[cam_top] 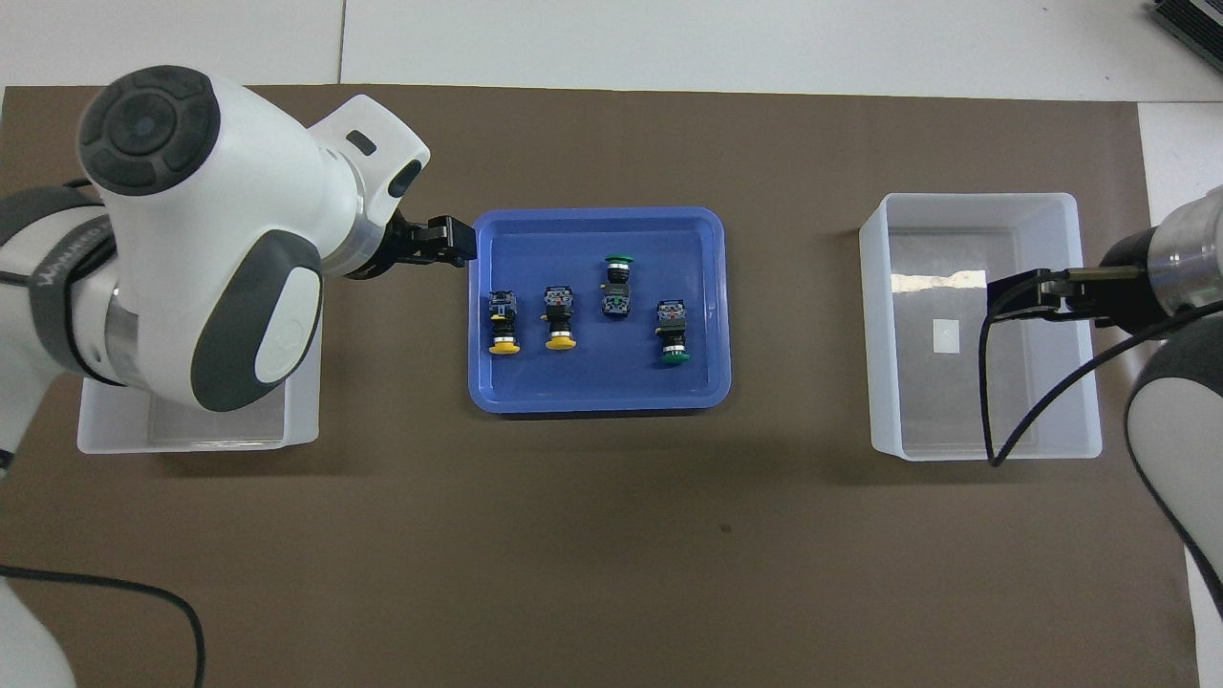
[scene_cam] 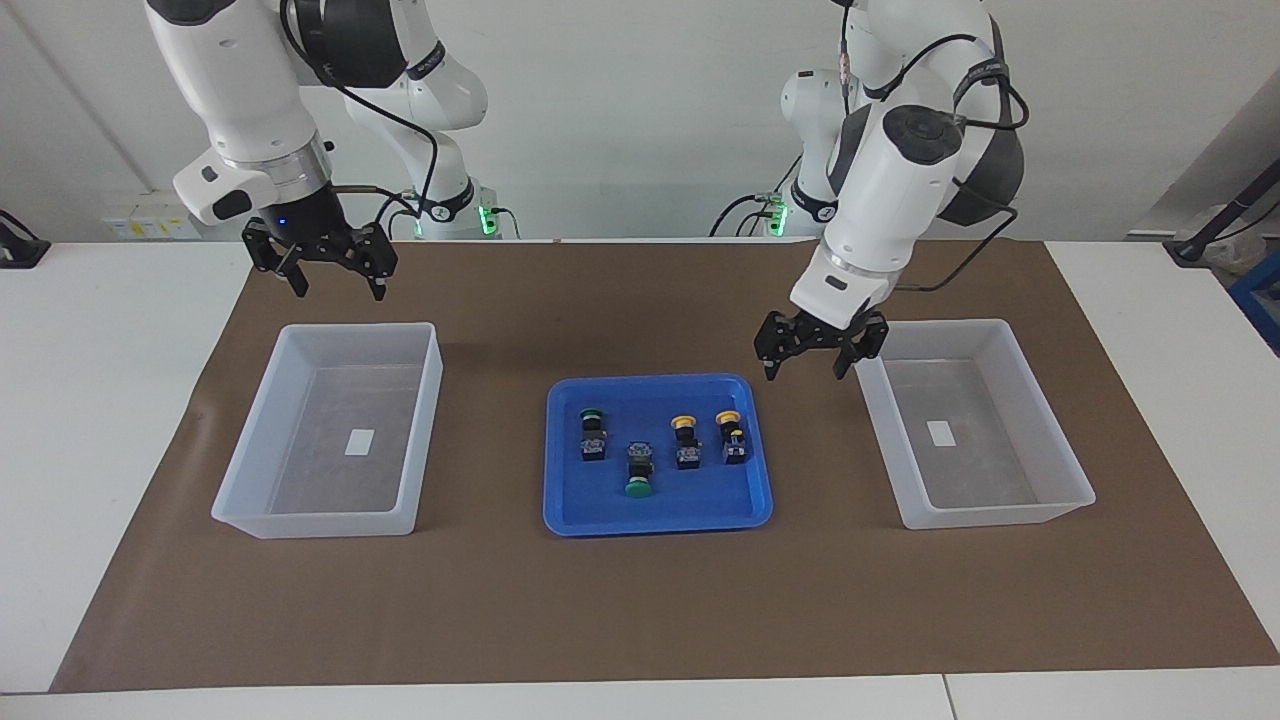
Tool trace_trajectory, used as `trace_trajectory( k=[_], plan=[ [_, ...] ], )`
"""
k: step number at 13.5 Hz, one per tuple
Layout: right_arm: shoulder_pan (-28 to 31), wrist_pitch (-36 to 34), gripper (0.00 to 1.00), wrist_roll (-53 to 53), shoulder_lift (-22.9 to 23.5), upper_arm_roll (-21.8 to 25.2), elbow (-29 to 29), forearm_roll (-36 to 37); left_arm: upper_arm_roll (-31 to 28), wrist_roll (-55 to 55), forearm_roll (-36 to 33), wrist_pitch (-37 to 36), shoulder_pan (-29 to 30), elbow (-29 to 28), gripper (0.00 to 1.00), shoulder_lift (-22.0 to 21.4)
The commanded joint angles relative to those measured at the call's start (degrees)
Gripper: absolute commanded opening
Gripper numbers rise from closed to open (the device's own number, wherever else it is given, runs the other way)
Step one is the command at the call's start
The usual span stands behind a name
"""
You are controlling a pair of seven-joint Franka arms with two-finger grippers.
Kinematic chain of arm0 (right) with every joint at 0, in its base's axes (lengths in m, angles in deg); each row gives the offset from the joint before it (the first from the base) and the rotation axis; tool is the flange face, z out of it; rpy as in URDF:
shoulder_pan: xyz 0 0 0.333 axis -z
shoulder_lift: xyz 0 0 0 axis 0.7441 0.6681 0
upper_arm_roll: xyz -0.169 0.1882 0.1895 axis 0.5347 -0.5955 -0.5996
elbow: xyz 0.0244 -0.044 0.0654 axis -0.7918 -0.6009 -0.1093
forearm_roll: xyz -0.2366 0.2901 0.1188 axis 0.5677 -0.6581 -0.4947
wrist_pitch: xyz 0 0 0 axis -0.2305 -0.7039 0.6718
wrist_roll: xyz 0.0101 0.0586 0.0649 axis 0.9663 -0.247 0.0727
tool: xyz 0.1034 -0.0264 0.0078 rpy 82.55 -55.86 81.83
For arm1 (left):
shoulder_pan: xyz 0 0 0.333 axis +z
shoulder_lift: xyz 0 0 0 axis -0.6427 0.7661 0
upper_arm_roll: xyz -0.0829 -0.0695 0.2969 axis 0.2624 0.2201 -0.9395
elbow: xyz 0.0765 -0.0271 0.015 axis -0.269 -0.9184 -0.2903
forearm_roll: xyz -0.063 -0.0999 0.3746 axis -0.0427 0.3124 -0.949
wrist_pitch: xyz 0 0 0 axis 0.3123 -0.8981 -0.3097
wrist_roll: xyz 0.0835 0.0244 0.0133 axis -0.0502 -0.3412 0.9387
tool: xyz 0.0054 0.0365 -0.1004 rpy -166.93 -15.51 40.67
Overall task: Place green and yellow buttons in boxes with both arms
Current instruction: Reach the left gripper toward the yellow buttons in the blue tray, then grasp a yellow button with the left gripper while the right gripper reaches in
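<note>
Two green buttons [scene_cam: 592,432] [scene_cam: 638,472] and two yellow buttons [scene_cam: 685,441] [scene_cam: 731,436] lie in the shallow blue tray [scene_cam: 655,522] at the middle of the mat. In the overhead view the yellow ones [cam_top: 504,326] [cam_top: 560,321] lie toward the left arm's end and the green ones [cam_top: 618,284] [cam_top: 673,335] toward the right arm's end. My left gripper [scene_cam: 805,366] is open and empty, in the air over the mat between the tray and one box [scene_cam: 940,326]. My right gripper [scene_cam: 338,285] is open and empty, raised over the other box [scene_cam: 360,327].
Both boxes hold only a small white label on the floor. In the overhead view the left arm hides most of its box [cam_top: 182,432]; the right arm hides part of the other box [cam_top: 965,199], and the tray [cam_top: 597,406] shows nearly whole. A brown mat [scene_cam: 640,610] covers the table.
</note>
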Motion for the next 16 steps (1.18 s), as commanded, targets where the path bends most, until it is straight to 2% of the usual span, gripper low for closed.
trace_trajectory(
  k=[1,4,7,11,13,16],
  plan=[
    [0.6,-0.6,1.0,-1.7,0.0,-0.2,0.2,-1.0,-0.8,5.6,0.9,10.7,-3.6,-6.7,1.0,0.2],
    [0.5,-0.7,1.0,-1.7,0.0,-0.2,0.2,-1.0,-0.8,12.1,0.9,17.6,-7.0,-6.4,1.0,5.4],
    [0.5,-0.7,1.0,-1.9,0.0,-0.2,0.2,-1.0,-0.9,14.0,0.7,20.9,-9.7,-6.4,1.0,8.9],
    [0.6,0.3,1.0,-1.9,-0.1,-0.2,-0.4,-1.0,-0.8,14.2,0.6,24.9,-10.9,-7.5,1.0,11.5],
    [0.6,0.4,1.0,-1.8,-0.2,-0.2,-0.8,-1.0,-0.9,14.2,0.4,27.8,-11.0,-10.1,1.0,11.8],
    [-0.1,5.2,1.0,-1.5,-0.7,-0.6,-4.0,-1.0,-0.9,13.5,0.4,30.8,-11.1,-12.2,0.96,11.8]
  ],
)
